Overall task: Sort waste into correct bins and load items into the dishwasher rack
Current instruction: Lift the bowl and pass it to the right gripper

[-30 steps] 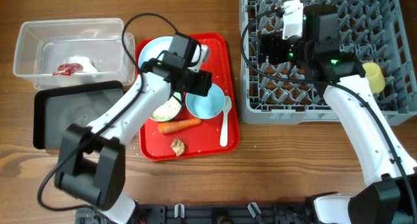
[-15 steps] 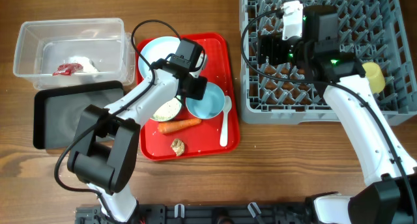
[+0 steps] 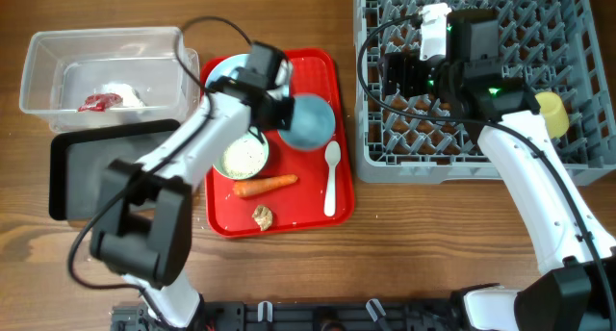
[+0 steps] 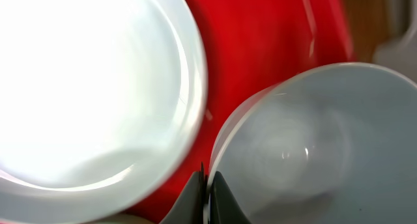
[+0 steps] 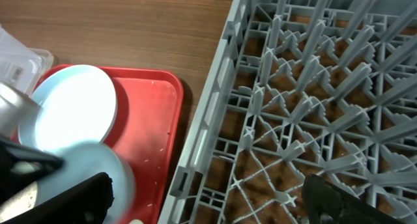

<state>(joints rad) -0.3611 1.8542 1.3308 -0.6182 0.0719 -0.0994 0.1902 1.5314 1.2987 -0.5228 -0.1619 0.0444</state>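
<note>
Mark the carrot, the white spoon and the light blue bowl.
carrot (image 3: 265, 186): overhead view, mid-body.
white spoon (image 3: 330, 185): overhead view, handle.
light blue bowl (image 3: 309, 121): overhead view, centre of visible surface.

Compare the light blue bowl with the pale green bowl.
The light blue bowl is tilted, its rim pinched by the left gripper; the pale green bowl sits upright, untouched. The blue one is empty; the green one holds whitish bits. Both are over the red tray.

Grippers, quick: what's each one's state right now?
Left gripper: shut on the rim of the light blue bowl.
Right gripper: open, holding nothing, above the dishwasher rack.
</note>
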